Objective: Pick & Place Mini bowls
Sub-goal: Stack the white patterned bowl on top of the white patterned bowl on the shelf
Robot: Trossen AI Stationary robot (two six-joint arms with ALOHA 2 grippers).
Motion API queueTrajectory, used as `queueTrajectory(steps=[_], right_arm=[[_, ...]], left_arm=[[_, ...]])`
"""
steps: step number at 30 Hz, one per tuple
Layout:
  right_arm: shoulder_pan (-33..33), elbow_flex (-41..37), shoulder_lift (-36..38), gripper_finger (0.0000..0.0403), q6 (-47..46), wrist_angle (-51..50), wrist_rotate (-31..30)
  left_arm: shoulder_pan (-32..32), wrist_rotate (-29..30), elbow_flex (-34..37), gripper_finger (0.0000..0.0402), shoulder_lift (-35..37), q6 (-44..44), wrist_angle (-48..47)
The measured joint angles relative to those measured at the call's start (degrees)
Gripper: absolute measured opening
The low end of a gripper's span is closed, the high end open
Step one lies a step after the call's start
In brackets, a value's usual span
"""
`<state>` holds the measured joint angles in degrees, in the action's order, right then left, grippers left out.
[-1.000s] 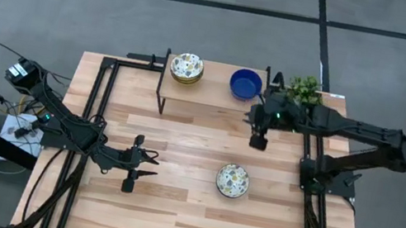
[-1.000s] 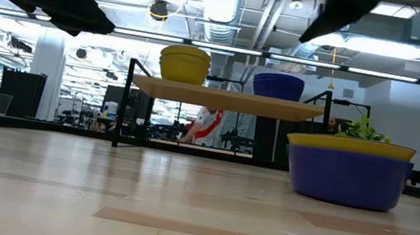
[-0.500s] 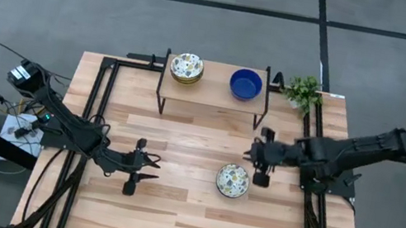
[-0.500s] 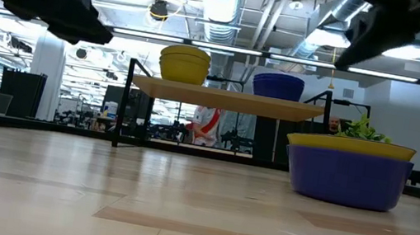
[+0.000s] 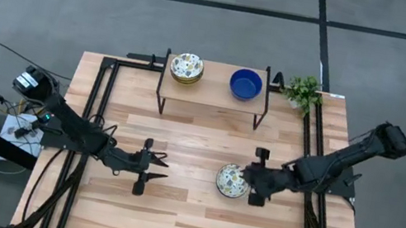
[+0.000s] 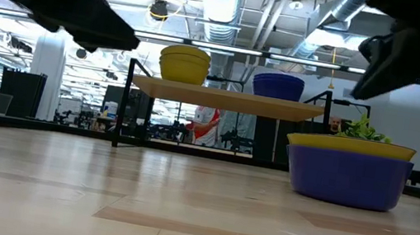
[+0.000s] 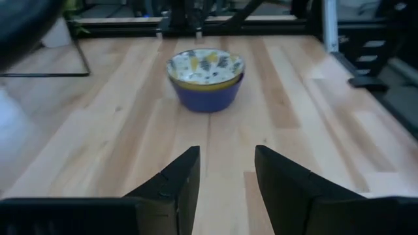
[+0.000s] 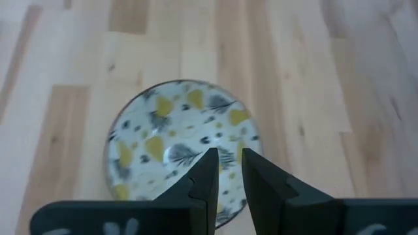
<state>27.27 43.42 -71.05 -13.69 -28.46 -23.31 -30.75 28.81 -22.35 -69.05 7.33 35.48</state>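
Our right hand (image 5: 251, 185) has come down beside the flowered bowl (image 5: 231, 180), fingers nearly closed; left hand (image 5: 149, 170) open, closer now.

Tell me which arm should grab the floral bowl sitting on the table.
Right. The right gripper hangs at the floral bowl's rim, bowl directly under its fingers in its wrist view. The left gripper sits well off across bare table.

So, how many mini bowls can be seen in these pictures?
At least 5 countable: a patterned bowl inside a blue one on the table under the right gripper, at least one blue bowl on the shelf, and a patterned stack of at least two beside it, perhaps hiding more.
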Motion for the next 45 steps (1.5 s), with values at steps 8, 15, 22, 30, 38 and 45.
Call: queueTrajectory(steps=[8, 15, 22, 30, 38, 45], right_arm=[[7.7, 0.0, -0.3, 0.0059, 0.0, 0.7, -0.9], [11.3, 0.0, -4.2, 0.0059, -3.1, 1.1, -0.7], [11.7, 0.0, -9.7, 0.0059, -6.1, 1.1, -0.7], [10.9, 0.0, -12.7, 0.0059, -5.5, 1.1, -0.7], [9.0, 0.0, -12.6, 0.0059, -5.3, 1.1, -0.6], [7.3, 0.0, -12.6, 0.0057, -2.8, 1.1, -0.4]], left_arm=[[8.2, -17.1, -0.7, 0.0145, -9.3, -1.1, 12.3], [12.0, -22.7, -5.8, 0.0145, -16.2, -1.1, 12.9], [12.1, -23.1, -7.4, 0.0145, -18.9, -1.2, 12.9], [11.3, -23.2, -7.4, 0.0145, -18.7, -1.1, 13.0], [11.2, -23.1, -7.4, 0.0145, -18.7, -1.1, 13.0], [11.2, -23.1, -7.4, 0.0145, -18.7, -1.1, 13.0]])
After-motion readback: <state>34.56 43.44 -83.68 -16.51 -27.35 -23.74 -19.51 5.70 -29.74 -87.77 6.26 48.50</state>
